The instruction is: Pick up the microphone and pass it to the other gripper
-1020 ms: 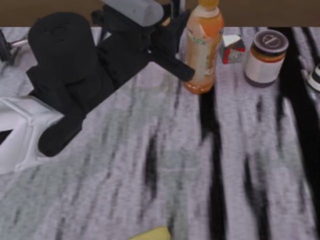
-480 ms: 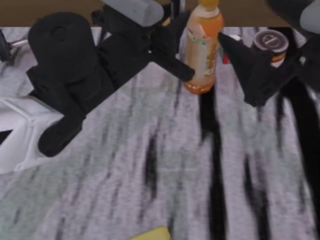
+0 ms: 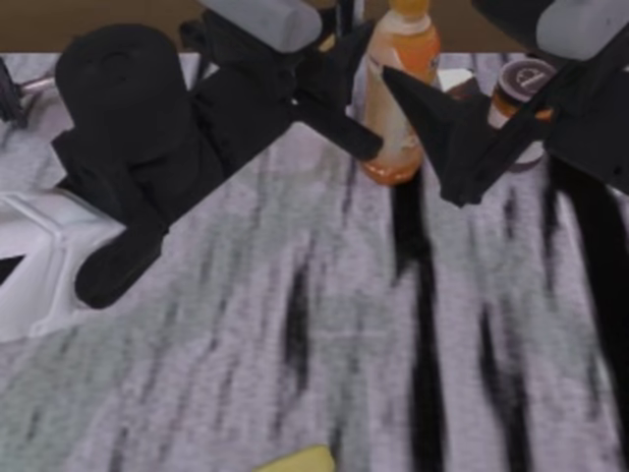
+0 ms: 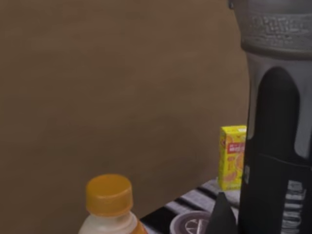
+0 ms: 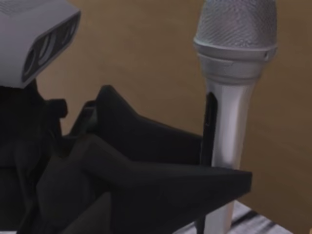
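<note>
The microphone (image 5: 234,97) stands upright, with a silver-grey mesh head over a silver and black handle. My left gripper (image 5: 219,163) is shut on its handle and holds it above the table's far edge. In the left wrist view the microphone (image 4: 278,122) fills the right side. From above, my left gripper (image 3: 366,98) reaches in from the left, beside the orange bottle (image 3: 398,98). My right gripper (image 3: 423,138) is open just right of the bottle, its two fingers spread and pointing left toward the left gripper. One left fingertip (image 4: 222,214) shows in the left wrist view.
A jar with a brown lid (image 3: 526,84) and a small red and white carton (image 3: 457,84) stand at the back, partly behind the right arm. A yellow juice box (image 4: 233,156) stands farther back. A yellow object (image 3: 295,460) lies at the front edge.
My right arm came into view from the right and moved left, its open fingers now close to the orange bottle. The left arm and the microphone stayed still.
</note>
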Motion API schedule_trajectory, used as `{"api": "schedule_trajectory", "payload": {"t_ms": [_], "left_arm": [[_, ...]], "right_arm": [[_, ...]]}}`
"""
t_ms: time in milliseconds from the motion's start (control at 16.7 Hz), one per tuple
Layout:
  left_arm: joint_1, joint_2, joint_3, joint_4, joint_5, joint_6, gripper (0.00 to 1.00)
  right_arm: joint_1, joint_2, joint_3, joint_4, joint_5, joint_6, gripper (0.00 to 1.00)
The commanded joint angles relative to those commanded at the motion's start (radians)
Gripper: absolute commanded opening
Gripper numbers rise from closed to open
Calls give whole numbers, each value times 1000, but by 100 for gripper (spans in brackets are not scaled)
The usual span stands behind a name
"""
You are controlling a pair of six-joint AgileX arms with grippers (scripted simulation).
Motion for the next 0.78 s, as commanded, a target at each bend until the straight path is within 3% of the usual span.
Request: {"api": "schedule_trajectory", "payload": {"t_ms": [180, 600, 780], "left_arm": [[0, 0, 0, 0, 0, 0, 0], [0, 0, 0, 0, 0, 0, 0], [0, 0, 0, 0, 0, 0, 0]], "right_arm": [[12, 40, 38, 10, 8, 0, 100], [71, 358, 280, 74, 71, 1, 100], [81, 399, 318, 82, 81, 1, 100]]}}
